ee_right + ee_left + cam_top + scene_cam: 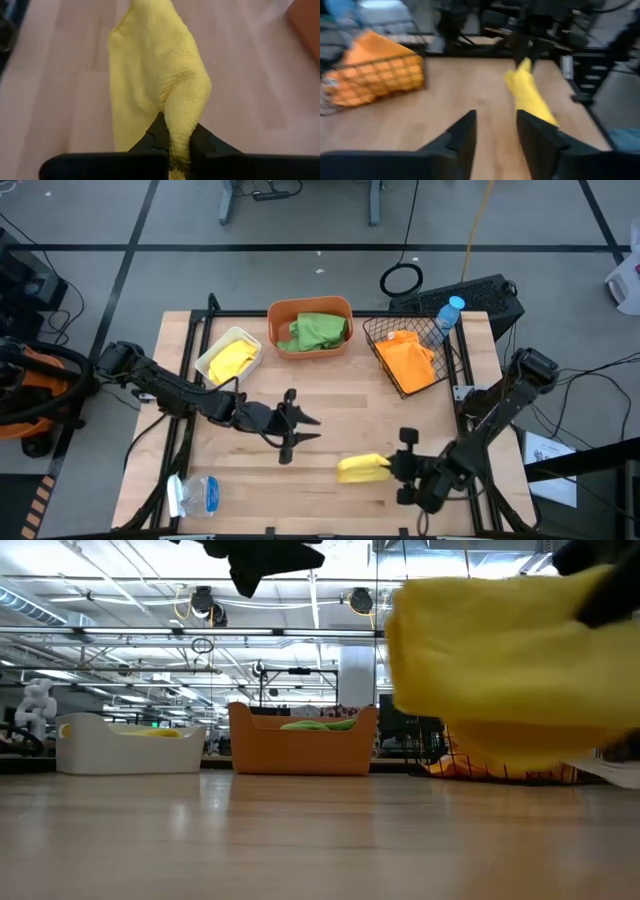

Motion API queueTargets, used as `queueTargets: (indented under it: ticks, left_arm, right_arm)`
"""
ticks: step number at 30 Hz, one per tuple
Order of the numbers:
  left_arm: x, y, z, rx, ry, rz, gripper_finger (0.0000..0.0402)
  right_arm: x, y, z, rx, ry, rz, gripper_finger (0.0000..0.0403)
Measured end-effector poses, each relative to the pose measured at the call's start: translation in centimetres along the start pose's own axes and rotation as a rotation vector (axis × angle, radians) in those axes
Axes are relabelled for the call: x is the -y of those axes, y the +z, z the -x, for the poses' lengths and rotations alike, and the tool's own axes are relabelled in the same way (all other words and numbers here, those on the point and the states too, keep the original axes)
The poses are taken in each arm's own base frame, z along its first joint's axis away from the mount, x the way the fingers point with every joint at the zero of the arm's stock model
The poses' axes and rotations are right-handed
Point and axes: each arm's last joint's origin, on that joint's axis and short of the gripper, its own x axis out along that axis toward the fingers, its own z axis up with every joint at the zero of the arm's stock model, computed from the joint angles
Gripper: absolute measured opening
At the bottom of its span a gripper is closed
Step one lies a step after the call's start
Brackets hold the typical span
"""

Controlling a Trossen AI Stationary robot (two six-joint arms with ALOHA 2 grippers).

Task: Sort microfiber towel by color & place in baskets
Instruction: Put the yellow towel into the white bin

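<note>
A bright yellow towel (362, 468) hangs bunched over the table's near half, a little right of the middle, and my right gripper (175, 142) is shut on it. My left gripper (300, 425) hovers open over the table's middle, a little to the left of that towel (530, 92) and touching nothing. The white tub (230, 358) holds another yellow towel. A green towel (318, 330) lies in the orange tub (310, 308). An orange towel (408, 360) fills the black wire basket (385, 330). My right gripper pinches a gathered fold of the yellow towel (181, 127) between its two fingers. They come from the table's right, pointing left and slanting down. The towel (510, 670) hangs slack beyond the fingers; in the low view it is clear of the tabletop.
The three containers stand in a row along the far edge. A clear bottle with a blue cap (448, 315) stands behind the wire basket. A clear plastic packet (195, 495) lies at the near-left corner. Bare wood stretches between the grippers and the containers.
</note>
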Motion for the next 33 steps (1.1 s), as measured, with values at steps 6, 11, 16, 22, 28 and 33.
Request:
queueTargets:
  ticks: [6,11,16,22,28,33]
  left_arm:
    - [-0.6,0.3,-0.1,0.025,0.086,-0.062,0.0233]
    - [-1.5,0.2,-0.3,0.008,0.083,-0.058,0.0271]
    - [-2.4,-0.2,-0.9,-0.035,-0.014,-0.022,0.0276]
    - [-2.9,-1.6,-2.7,-0.060,-0.013,-0.021,0.0276]
    - [-3.4,-3.1,-4.2,-0.108,0.004,-0.038,0.0276]
    - [-3.8,-3.5,-4.3,-0.139,0.016,-0.047,0.0276]
  right_arm:
    - [1.8,2.6,-1.2,0.003,-0.054,0.082,0.0010]
    - [3.2,3.4,-2.3,-0.016,-0.099,0.122,0.0010]
    - [4.5,4.1,-3.2,-0.027,-0.145,0.145,0.0010]
    - [6.0,5.4,-4.3,0.001,-0.173,0.178,0.0010]
    - [7.5,6.5,-5.2,0.017,-0.203,0.213,0.0011]
    - [8.6,6.8,-5.8,-0.003,-0.229,0.255,0.0011]
